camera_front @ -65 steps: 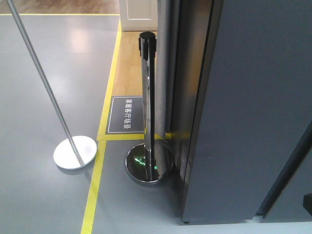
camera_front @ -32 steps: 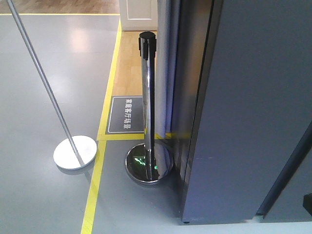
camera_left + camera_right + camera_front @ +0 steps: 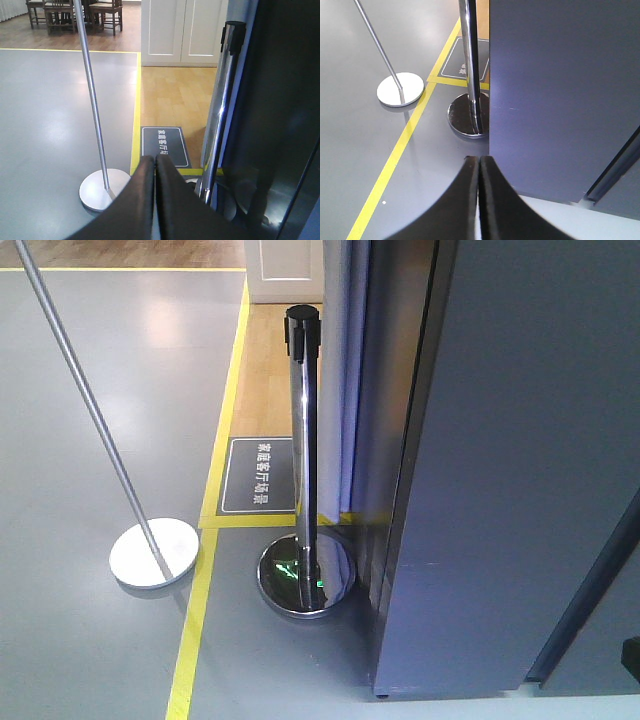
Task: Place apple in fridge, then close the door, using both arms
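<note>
Fridge door hasn't moved; both hands (image 3: 155,162) (image 3: 479,162) closed, empty, nr it.

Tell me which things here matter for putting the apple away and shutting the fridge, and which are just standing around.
Job: fridge, left tool, right tool; both shut, empty. No apple in view.

Bystanders: chrome stanchion, thin pole on white disc base, floor sign, yellow floor tape.
</note>
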Available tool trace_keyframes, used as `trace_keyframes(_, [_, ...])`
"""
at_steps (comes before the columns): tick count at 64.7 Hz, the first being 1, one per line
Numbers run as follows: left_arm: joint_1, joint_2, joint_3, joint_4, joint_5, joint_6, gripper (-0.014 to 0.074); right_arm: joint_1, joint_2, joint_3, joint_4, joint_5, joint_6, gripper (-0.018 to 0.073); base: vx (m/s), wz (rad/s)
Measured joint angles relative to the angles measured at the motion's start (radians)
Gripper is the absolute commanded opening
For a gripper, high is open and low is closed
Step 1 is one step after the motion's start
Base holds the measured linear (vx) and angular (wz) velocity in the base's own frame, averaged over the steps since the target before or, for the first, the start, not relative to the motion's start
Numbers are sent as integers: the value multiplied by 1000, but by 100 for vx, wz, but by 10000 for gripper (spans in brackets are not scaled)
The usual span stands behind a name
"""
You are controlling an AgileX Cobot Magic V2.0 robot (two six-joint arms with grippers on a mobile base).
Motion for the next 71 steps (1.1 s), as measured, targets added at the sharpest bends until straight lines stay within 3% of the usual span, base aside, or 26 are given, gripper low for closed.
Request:
trace_keyframes(7, [0,0,0,0,0,0,-5,0,-5,24,-11,-36,-1,-8,0,0])
trace_keyframes(21, [0,0,0,0,0,0,-5,0,-108,197,-50,-377,-1,-8,0,0])
trace_keyframes(28, [0,0,0,0,0,0,-5,0,-185,293,-56,-475,0,-8,0,0])
trace_keyframes(39, [0,0,0,0,0,0,-5,-35,-309,401,-71,-473,67,-8,0,0])
trace_keyframes(52, [0,0,0,0,1,0,-5,-123,-384,409,-110,-444,205,-8,0,0])
trace_keyframes(71, [0,0,0,0,1,0,-5,-135,-384,409,-206,-421,227,-8,0,0])
